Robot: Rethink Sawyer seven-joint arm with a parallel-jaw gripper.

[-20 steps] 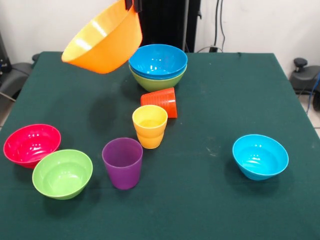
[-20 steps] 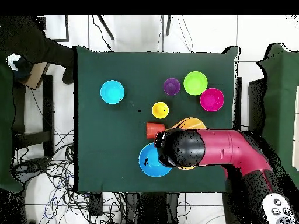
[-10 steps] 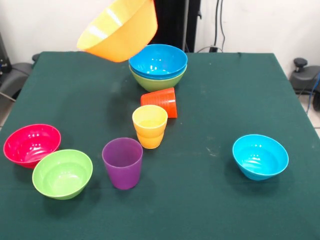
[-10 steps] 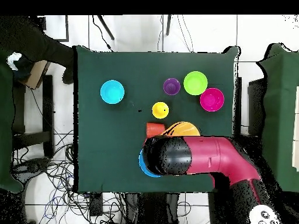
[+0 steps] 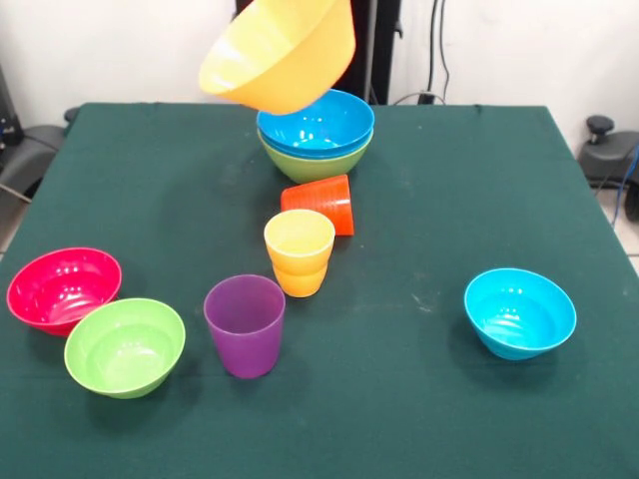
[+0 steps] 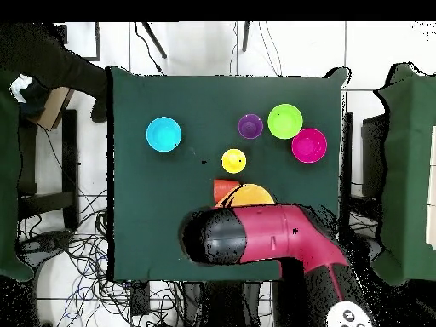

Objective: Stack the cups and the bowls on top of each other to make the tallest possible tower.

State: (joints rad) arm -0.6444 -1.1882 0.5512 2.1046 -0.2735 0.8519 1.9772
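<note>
One orange-yellow bowl (image 5: 283,52), now farther right, overlapping the blue-and-green stack (image 5: 316,134).

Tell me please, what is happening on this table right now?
The robot arm holds the big orange-yellow bowl tilted in the air, above the stack of blue bowls in a green bowl at the far side. Its claw is hidden. The orange-red cup lies on its side; the yellow cup and purple cup stand upright. Three small bowls wait apart: pink-red, green, light-blue.
</note>
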